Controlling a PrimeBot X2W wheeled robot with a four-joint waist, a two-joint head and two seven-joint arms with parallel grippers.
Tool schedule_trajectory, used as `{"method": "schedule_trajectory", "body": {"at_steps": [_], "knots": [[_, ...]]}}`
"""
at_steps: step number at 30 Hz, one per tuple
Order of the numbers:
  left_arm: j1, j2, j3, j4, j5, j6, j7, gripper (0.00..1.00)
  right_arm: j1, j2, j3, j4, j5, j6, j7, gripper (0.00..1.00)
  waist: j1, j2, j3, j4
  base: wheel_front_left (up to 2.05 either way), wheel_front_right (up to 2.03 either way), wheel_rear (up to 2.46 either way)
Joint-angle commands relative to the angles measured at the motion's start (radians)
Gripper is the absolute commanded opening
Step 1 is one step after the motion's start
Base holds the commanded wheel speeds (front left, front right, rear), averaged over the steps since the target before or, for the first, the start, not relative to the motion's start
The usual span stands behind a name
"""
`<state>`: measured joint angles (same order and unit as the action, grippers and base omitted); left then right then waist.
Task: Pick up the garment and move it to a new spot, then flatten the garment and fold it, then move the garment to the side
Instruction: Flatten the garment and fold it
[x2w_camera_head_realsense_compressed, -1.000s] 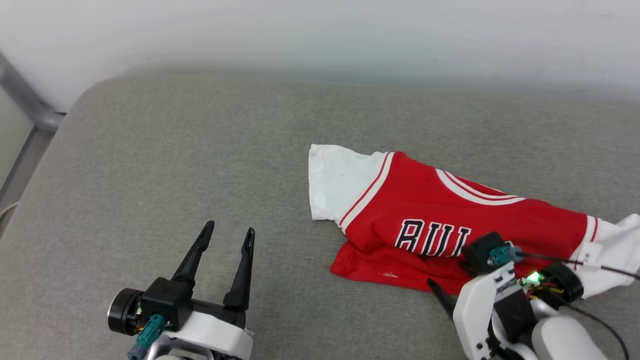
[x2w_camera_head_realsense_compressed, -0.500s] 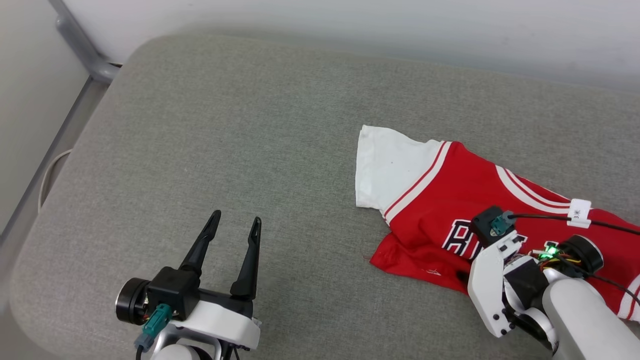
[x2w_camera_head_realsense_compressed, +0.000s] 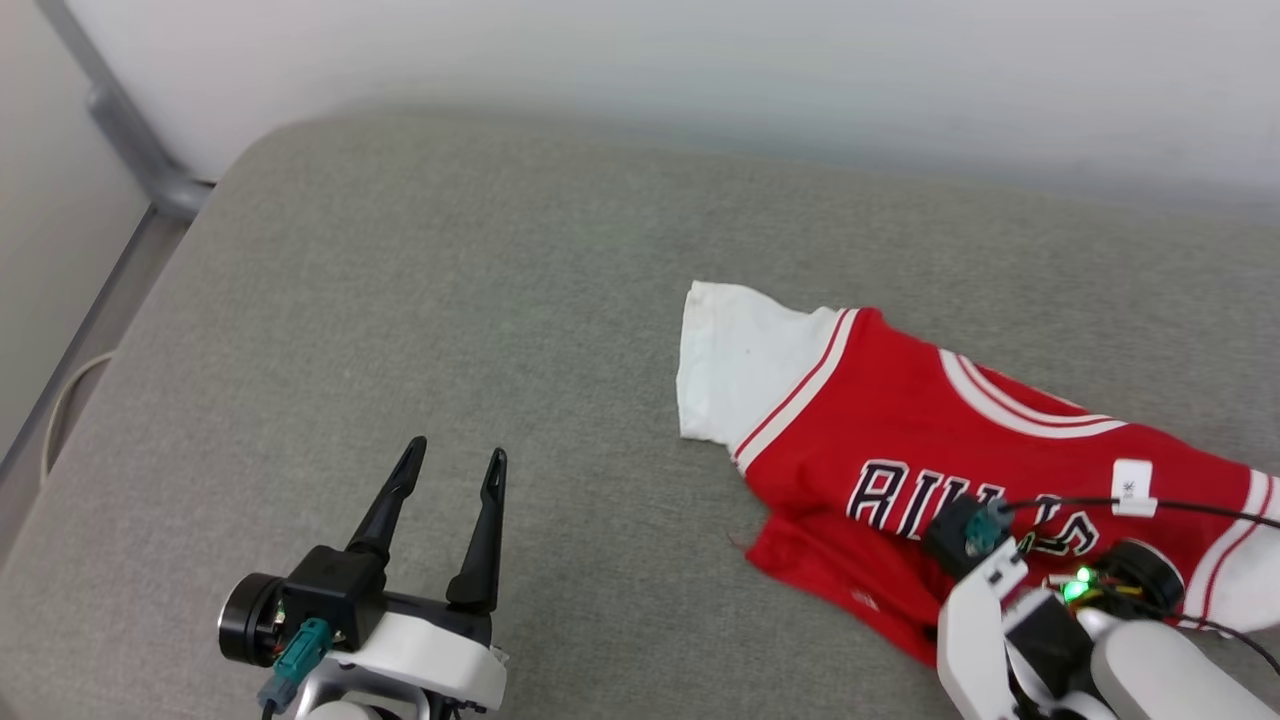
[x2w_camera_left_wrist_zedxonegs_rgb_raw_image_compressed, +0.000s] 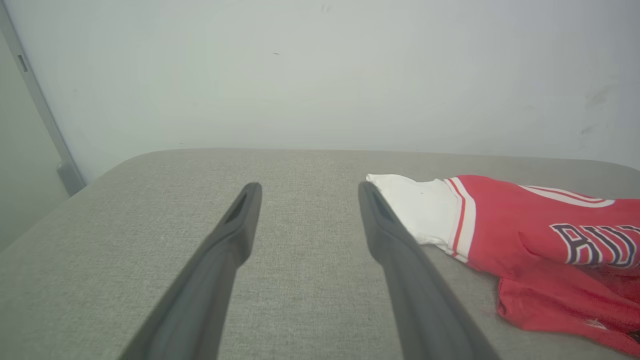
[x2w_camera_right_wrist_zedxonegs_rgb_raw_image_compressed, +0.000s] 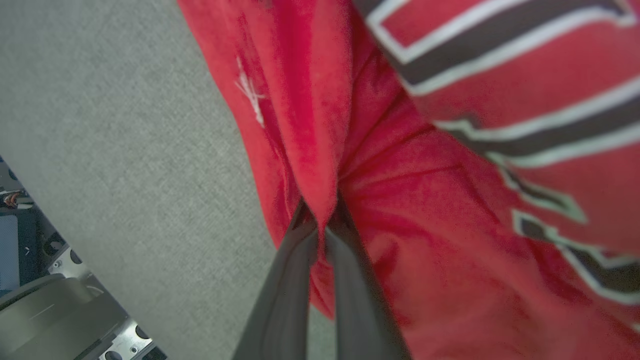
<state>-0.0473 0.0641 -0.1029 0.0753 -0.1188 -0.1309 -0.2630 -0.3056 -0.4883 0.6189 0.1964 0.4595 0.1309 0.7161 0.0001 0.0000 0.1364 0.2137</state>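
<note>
Bunching further, the small red white-sleeved jersey T-shirt (x2w_camera_head_realsense_compressed: 900, 420) is lying on the grey fabric cushion (x2w_camera_head_realsense_compressed: 400, 300), hem pinched in the right gripper (x2w_camera_right_wrist_zedxonegs_rgb_raw_image_compressed: 321, 220) jaws; left gripper (x2w_camera_head_realsense_compressed: 456, 452) jaws are gaping empty. Thin pinch risks slipping on lifting.

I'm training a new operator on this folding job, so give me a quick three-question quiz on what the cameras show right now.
1. True or false: the left gripper is open, with nothing between its fingers.
2. Where on the garment is the right gripper shut? A) the white sleeve B) a fold of red cloth near the lettering C) the striped collar
3. Fill in: on the grey cushion, the garment lies to the left gripper's ____ (robot's own side).
Key: 1 true; 2 B; 3 right.
</note>
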Motion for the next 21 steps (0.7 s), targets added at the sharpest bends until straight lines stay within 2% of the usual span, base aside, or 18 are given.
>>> {"method": "schedule_trajectory", "body": {"at_steps": [1, 10, 14, 17, 18, 19, 21], "knots": [[0.009, 0.005, 0.002, 0.001, 0.0, 0.0, -0.003, 1.0, 0.032, -0.02, 0.016, 0.001, 0.01, 0.0, 0.019, 0.0, -0.0001, 0.0, -0.024, -0.025, 0.0, 0.0, 0.0], [0.044, 0.004, 0.014, -0.002, 0.005, 0.0, -0.003, 1.0, 0.138, -0.18, 0.072, -0.2, 0.144, -0.001, 0.219, 0.0, -0.0001, 0.0, -0.079, -0.09, 0.0, 0.0, 0.0], [0.05, 0.003, 0.013, -0.005, 0.005, 0.0, -0.003, 1.0, 0.189, -0.206, 0.062, -0.25, 0.147, -0.001, 0.249, 0.0, -0.0001, 0.0, -0.084, -0.106, 0.0, 0.0, 0.0], [0.048, 0.004, 0.008, -0.003, 0.005, 0.0, -0.003, 1.0, 0.216, -0.193, 0.046, -0.257, 0.151, -0.001, 0.246, 0.0, -0.0001, 0.0, -0.085, -0.113, 0.0, 0.0, 0.0], [0.046, 0.004, 0.008, -0.002, 0.005, 0.0, -0.003, 1.0, 0.218, -0.187, 0.037, -0.261, 0.144, -0.001, 0.236, 0.25, -0.0001, 0.0, -0.085, -0.115, 0.0, 0.0, 0.0], [0.044, 0.004, 0.009, -0.001, 0.005, 0.0, -0.003, 1.0, 0.218, -0.18, 0.023, -0.262, 0.132, -0.001, 0.22, 1.0, -0.0001, 0.0, -0.085, -0.117, 0.0, 0.0, 0.0], [0.042, 0.006, 0.011, 0.0, 0.005, 0.0, -0.003, 1.0, 0.218, -0.164, -0.002, -0.264, 0.127, -0.001, 0.195, 1.0, -0.0001, 0.0, -0.088, -0.123, 0.0, 0.0, 0.0]]}}
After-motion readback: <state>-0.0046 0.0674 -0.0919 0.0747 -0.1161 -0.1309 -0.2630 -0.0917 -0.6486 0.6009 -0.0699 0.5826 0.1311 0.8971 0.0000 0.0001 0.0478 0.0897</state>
